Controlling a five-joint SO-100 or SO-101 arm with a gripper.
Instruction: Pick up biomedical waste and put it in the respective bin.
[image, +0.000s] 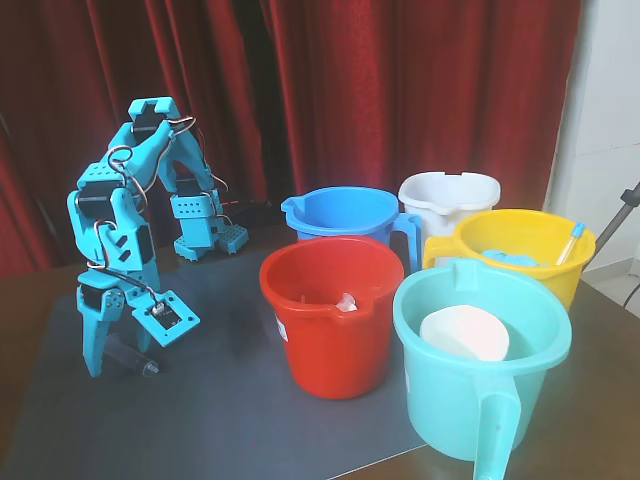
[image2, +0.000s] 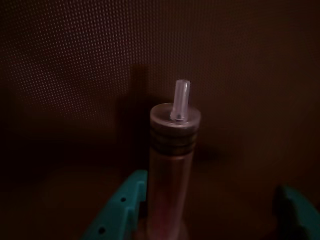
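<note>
Biomedical waste, a small dark cylinder with a thin pale tip (image: 133, 358), lies on the dark mat (image: 230, 420) at the left of the fixed view, right at my fingertips. Going by size: the mat covers most of the brown table (image: 30, 290), before red curtains (image: 400, 90). Five plastic buckets cluster on the right: a teal bucket (image: 470, 410) nearest the camera holding a white cup-like piece (image: 465, 335), a red bucket (image: 330, 345), a yellow bucket (image: 520, 262), a blue bucket (image: 345, 225) and a white bucket (image: 448, 197) at the back. My turquoise arm (image: 120, 230) folds down well apart from them. In the wrist view my gripper (image2: 210, 215) stands partly open, the syringe-like cylinder (image2: 172, 170) between the fingers, close against the left finger (image2: 125, 210) and clear of the right one (image2: 297, 210), tip pointing away. I have hold of nothing.
</note>
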